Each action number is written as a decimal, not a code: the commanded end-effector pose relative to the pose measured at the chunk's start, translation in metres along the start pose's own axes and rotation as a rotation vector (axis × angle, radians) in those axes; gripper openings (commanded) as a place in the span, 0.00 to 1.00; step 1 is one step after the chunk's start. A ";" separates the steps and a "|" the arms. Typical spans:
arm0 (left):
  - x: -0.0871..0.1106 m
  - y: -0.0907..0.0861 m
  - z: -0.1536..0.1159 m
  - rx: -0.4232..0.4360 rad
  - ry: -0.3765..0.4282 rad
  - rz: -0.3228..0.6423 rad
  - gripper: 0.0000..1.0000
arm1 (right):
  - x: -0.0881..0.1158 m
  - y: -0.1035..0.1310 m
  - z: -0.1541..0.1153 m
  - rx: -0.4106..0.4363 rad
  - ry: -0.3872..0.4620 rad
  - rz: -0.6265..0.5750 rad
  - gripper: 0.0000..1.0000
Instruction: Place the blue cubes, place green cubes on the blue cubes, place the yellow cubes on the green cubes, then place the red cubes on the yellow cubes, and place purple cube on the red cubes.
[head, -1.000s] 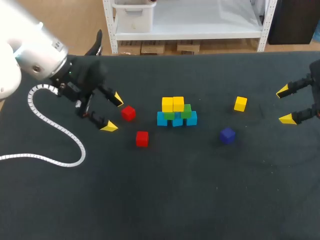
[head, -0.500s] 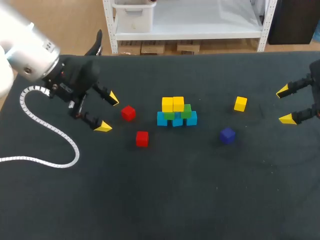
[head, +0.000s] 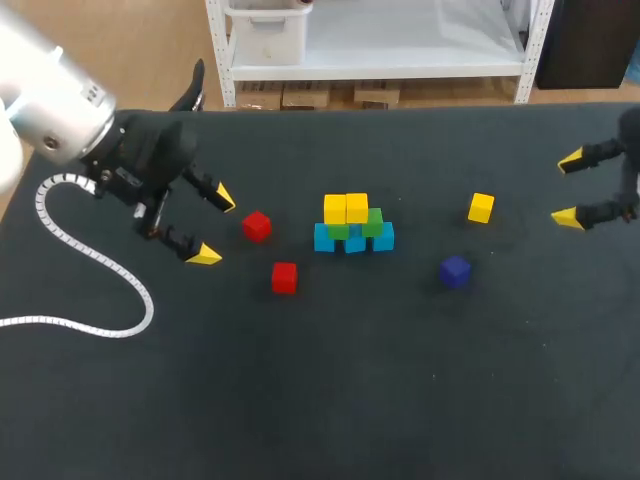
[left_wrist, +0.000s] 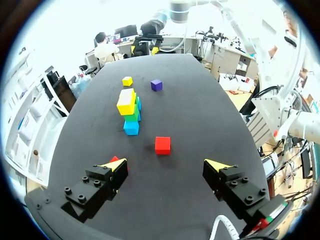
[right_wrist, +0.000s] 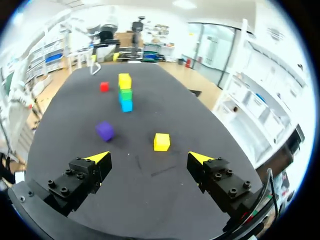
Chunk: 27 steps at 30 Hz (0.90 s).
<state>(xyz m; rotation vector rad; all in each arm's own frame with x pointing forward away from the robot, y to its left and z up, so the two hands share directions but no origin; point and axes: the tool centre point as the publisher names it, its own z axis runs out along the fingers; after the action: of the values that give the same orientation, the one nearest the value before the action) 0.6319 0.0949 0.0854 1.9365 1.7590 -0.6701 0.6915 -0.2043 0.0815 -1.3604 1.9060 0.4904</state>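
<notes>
In the middle of the table stands a stack: blue cubes (head: 353, 241) at the bottom, green cubes (head: 372, 223) on them, two yellow cubes (head: 346, 208) on top. A loose yellow cube (head: 481, 207) and a purple cube (head: 455, 271) lie to its right. Two red cubes (head: 257, 226) (head: 284, 277) lie to its left. My left gripper (head: 213, 226) is open just left of the red cubes; one red cube (left_wrist: 162, 145) lies ahead of its fingers. My right gripper (head: 568, 189) is open at the right edge, with the loose yellow cube (right_wrist: 161, 141) ahead of it.
A white coiled cable (head: 90, 322) from my left arm trails over the table's left side. Dark table surface (head: 400, 380) stretches bare along the near side.
My left gripper has shifted only slightly to the left, still near the red cubes. My right gripper has shifted toward the far side of the table. Both stay open; no cube has moved.
</notes>
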 end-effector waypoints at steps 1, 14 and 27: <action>0.001 -0.001 0.000 -0.002 -0.001 0.001 1.00 | -0.007 0.006 0.013 0.058 -0.016 0.024 1.00; 0.001 -0.001 0.000 -0.002 -0.001 0.001 1.00 | -0.007 -0.007 0.057 -0.005 0.012 0.069 1.00; 0.001 -0.001 0.000 -0.002 -0.001 0.001 1.00 | 0.002 -0.021 0.095 0.098 0.076 0.079 1.00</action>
<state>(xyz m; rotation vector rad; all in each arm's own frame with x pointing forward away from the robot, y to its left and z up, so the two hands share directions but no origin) 0.6319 0.0949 0.0854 1.9364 1.7599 -0.6699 0.7375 -0.1570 0.0262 -1.2640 2.0175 0.3976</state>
